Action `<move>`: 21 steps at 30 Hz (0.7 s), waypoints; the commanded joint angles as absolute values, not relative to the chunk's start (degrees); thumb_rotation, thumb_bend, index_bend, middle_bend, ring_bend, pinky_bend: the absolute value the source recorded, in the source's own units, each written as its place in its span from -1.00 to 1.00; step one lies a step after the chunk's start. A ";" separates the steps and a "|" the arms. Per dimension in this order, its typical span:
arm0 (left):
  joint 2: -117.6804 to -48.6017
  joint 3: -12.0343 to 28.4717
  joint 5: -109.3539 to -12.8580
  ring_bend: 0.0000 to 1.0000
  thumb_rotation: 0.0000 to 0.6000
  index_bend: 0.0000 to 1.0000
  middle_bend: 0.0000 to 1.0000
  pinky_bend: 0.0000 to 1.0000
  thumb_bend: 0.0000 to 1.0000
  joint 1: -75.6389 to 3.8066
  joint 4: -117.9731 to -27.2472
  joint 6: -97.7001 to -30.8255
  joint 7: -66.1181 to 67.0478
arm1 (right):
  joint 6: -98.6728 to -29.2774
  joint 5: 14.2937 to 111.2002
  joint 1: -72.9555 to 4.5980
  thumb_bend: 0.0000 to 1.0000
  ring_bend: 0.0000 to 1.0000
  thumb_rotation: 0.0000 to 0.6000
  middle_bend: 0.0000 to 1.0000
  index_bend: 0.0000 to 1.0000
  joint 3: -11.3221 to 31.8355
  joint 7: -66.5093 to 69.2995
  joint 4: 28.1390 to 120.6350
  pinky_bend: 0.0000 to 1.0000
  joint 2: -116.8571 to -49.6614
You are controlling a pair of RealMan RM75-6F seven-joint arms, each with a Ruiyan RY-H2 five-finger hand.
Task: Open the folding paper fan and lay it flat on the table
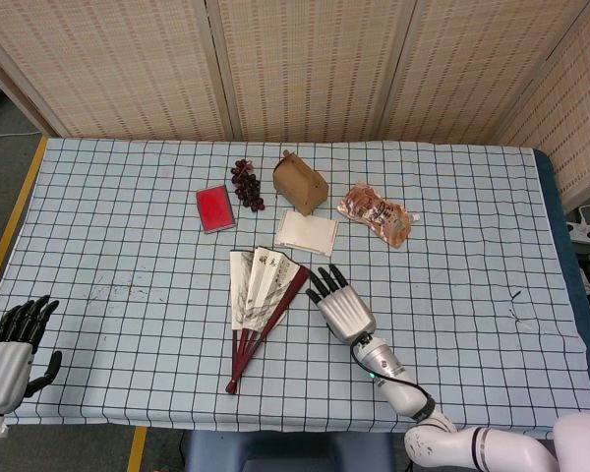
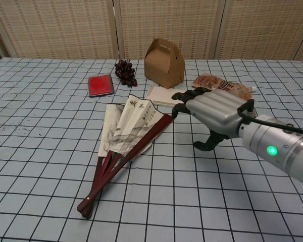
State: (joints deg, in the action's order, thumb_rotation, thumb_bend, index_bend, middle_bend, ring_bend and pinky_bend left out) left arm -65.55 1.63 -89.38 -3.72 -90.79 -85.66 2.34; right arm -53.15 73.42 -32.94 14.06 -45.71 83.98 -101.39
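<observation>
The folding paper fan (image 1: 260,295) (image 2: 125,135) lies partly spread on the checked tablecloth, its dark red ribs meeting at a pivot toward the front edge. My right hand (image 1: 340,305) (image 2: 209,112) hovers just right of the fan's red outer rib, fingers apart and pointing at it, holding nothing. My left hand (image 1: 12,351) hovers at the table's front left corner, fingers apart and empty; the chest view does not show it.
Behind the fan lie a flat white card (image 1: 307,232) (image 2: 169,96), a brown paper box (image 1: 300,182) (image 2: 164,62), dark grapes (image 1: 246,183) (image 2: 125,71), a red case (image 1: 214,207) (image 2: 100,84) and an orange snack pouch (image 1: 375,213) (image 2: 222,87). Bamboo screens stand behind the table.
</observation>
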 commanded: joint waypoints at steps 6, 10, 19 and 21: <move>-65.52 1.67 -87.61 -1.00 1.00 -1.00 -1.00 -0.86 -0.04 -4.36 -90.05 -83.87 1.31 | -51.13 71.44 -39.92 -0.52 -1.00 1.00 -1.00 -0.44 15.15 -41.38 73.64 -1.00 -110.80; -65.54 1.62 -87.30 -1.00 1.00 -1.00 -1.00 -0.86 -0.04 -4.53 -89.79 -83.56 0.77 | -50.77 70.88 -41.67 -0.52 -1.00 1.00 -1.00 -0.42 15.38 -39.24 70.72 -1.00 -113.08; -65.24 1.48 -86.80 -1.00 1.00 -1.00 -1.00 -0.86 -0.04 -4.85 -90.04 -83.02 0.79 | -50.82 69.46 -44.87 -0.44 -1.00 1.00 -1.00 -0.20 15.06 -38.53 66.17 -1.00 -117.38; -65.13 1.41 -86.74 -1.00 1.00 -1.00 -1.00 -0.86 -0.05 -4.82 -90.13 -83.06 0.66 | -51.50 69.40 -44.99 -0.36 -1.00 1.00 -1.00 -0.07 14.72 -38.46 65.68 -1.00 -118.00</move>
